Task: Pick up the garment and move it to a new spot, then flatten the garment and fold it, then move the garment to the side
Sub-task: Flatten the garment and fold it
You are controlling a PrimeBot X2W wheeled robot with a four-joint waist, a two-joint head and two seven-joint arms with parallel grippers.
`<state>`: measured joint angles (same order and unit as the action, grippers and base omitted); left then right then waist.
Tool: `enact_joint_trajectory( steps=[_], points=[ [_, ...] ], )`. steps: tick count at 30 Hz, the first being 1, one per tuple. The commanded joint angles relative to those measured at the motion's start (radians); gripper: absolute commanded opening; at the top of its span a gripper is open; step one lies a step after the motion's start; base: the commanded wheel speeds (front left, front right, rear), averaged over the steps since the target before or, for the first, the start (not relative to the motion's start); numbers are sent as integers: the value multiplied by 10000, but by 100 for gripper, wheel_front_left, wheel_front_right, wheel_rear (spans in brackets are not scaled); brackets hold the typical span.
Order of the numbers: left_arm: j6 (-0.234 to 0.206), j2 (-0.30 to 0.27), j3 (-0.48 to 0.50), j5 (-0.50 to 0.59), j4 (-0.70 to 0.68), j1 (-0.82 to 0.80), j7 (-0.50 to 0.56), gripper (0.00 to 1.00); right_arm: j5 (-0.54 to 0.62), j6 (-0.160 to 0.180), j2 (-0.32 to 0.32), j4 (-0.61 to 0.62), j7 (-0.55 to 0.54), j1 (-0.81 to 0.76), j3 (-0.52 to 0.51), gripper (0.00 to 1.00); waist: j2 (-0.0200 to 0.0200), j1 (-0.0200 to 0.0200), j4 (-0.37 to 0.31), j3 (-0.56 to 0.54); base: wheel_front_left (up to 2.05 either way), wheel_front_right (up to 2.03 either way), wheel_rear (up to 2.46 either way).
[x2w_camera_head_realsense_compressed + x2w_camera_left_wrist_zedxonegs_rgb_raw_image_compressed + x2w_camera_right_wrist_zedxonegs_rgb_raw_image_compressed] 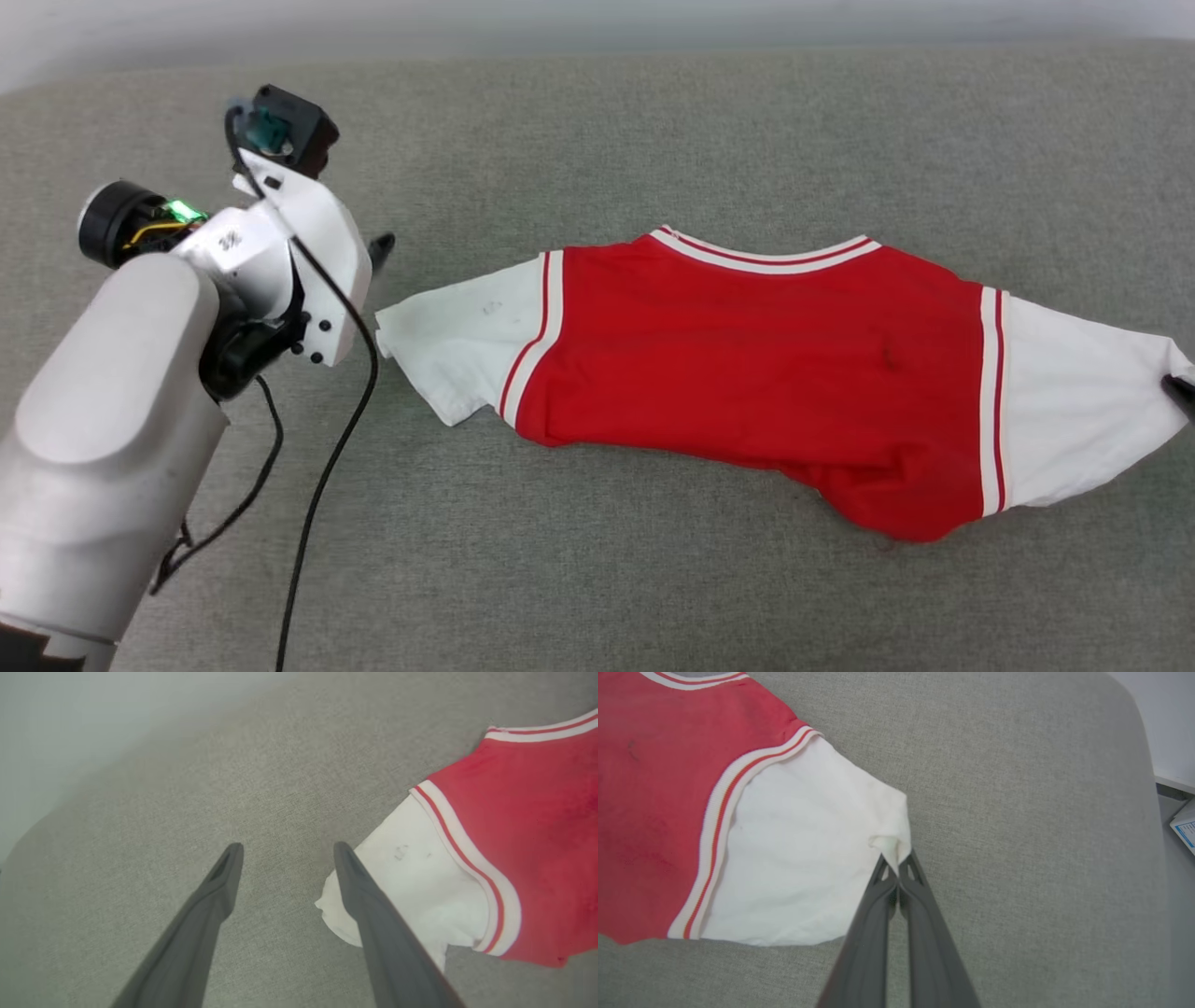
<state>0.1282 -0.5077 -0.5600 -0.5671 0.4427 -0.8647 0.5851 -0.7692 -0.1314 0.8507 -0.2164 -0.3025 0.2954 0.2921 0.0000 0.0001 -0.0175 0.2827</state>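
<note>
Right pincer [896, 859] closed tight on the garment [747, 364] at one sleeve tip, left pincer [287, 848] spread wide, empty, other sleeve just beside.

I see the garment [747, 373] as soft knit cloth, matt all over: red body, white sleeves, ribbed striped trim (a few faint dark smudges on the cloth). The grey surface [653, 579] under it looks like coarse woven fabric, dull and slightly flecked. My left forearm shell [103, 401] is smooth pale plastic with a soft sheen; its cable [317, 485] is black and rubbery-looking. The fingers of the left gripper [285, 854] and right gripper [896, 861] look like dark grey matt plastic, smooth, without shine.
</note>
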Motion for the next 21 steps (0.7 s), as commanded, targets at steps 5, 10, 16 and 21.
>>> enact_joint_trajectory(
  steps=[5, 10, 16, 21],
  points=[
    [16, -354, -861, -1265, 275, -489, 1530, 100, 119, 14, -127, 217, -228, -9, -126, 0, 0, -1, -194, 347, 0, 0, 0],
    [13, -413, -1875, -2116, 826, -891, 2469, 100, 207, 14, -223, 431, -398, 247, -131, 0, 0, -1, -387, 869, 0, 0, 0],
    [16, -345, -3065, -2453, 1357, -687, 2981, 100, 285, 14, -331, 504, -455, 434, 8, 0, 0, -1, -527, 1128, 0, 0, 0],
    [22, -461, -3704, -2821, 1404, -512, 2656, 0, 348, 14, -423, 511, -369, 520, 88, 0, 0, -1, -552, 1075, 0, 0, 0]
  ],
)
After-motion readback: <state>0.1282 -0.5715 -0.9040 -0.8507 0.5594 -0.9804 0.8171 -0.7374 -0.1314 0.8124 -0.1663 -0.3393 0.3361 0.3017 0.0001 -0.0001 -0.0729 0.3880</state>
